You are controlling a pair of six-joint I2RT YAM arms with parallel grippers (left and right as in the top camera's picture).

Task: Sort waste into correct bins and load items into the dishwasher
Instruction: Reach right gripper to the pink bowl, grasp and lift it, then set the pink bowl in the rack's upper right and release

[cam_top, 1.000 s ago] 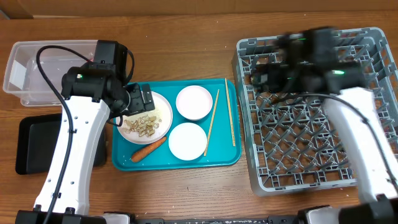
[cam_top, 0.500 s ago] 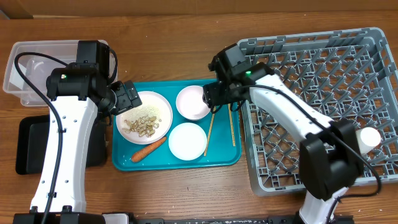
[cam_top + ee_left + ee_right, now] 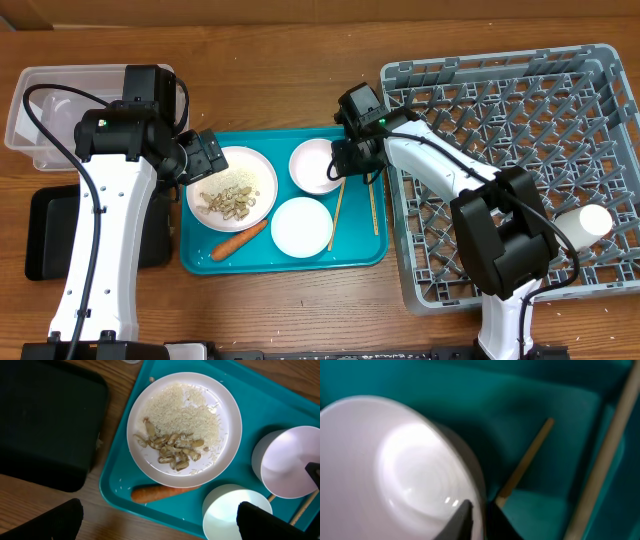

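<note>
Your right gripper has moved in and now pinches the pale pink bowl by its rim, on the teal tray; your left gripper stays spread wide over the white plate

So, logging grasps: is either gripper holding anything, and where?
Right gripper straddles the pale bowl at its rim; grip unconfirmed. Left gripper holds nothing.

The teal tray carries a white plate, beige bits, an orange carrot. Left of it, a black tray; right, a grey latticed rack.
</note>
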